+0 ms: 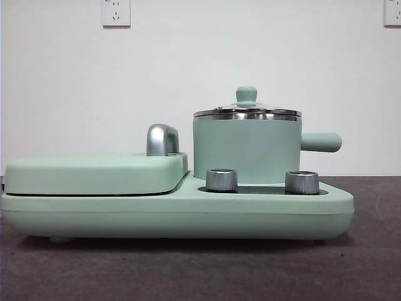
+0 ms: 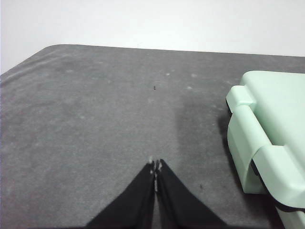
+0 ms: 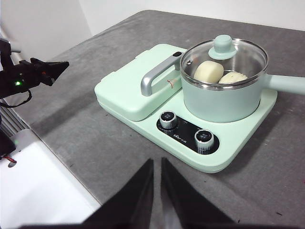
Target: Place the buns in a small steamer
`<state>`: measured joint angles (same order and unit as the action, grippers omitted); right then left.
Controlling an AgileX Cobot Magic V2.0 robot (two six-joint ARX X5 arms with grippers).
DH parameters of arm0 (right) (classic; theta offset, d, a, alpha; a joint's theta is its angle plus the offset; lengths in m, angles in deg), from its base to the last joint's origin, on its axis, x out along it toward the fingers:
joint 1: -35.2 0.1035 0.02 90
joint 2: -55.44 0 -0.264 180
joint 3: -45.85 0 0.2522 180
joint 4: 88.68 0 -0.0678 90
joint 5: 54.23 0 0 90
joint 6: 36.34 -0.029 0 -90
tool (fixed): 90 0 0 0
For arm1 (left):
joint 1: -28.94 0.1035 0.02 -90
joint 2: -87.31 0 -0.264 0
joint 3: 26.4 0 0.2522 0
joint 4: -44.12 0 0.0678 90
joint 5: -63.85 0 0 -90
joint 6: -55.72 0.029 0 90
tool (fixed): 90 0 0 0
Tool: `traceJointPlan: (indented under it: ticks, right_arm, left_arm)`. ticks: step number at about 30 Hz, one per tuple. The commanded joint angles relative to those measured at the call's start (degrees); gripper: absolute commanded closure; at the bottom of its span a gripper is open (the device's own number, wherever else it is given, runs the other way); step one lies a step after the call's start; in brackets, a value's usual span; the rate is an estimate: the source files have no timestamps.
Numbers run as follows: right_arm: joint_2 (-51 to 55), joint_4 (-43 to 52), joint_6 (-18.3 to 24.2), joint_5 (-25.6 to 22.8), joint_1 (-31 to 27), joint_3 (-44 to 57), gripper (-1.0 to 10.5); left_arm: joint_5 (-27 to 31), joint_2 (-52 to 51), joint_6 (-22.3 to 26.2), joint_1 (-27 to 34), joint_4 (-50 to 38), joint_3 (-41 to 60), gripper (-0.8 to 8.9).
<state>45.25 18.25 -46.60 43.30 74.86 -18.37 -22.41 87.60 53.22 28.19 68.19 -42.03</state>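
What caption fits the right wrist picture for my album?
Two cream-white buns sit under the glass lid of the mint-green steamer pot, right claw shut nearby.

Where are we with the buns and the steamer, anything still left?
Looks done: through the glass lid, both buns sit inside the small steamer, and the lid is on. Nothing is in hand: the left gripper is shut over bare table, and the right gripper is nearly shut and holds nothing, back from the cooker base. Nothing visibly remains.
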Motion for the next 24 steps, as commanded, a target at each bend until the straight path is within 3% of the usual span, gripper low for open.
traceJointPlan:
  ticks: [1,18,21,24]
  right_arm:
    - [-0.13,0.59,0.33,-0.02,0.39,-0.50,9.2]
    - [-0.11,0.63,0.39,-0.15,0.33,-0.39,9.2]
    - [-0.11,1.55,0.42,0.48,-2.36,0.48,9.2]
    - [0.52,8.26,0.42,0.44,-8.15,5.38,9.2]
  left_arm:
    - [0.17,-0.11,0.35,0.11,0.31,1.14,8.07]
    - [0.17,-0.11,0.35,0.11,0.33,1.14,8.07]
    - [0.17,-0.11,0.35,0.11,0.33,1.14,8.07]
    - [0.17,-0.11,0.35,0.11,0.33,1.14,8.07]
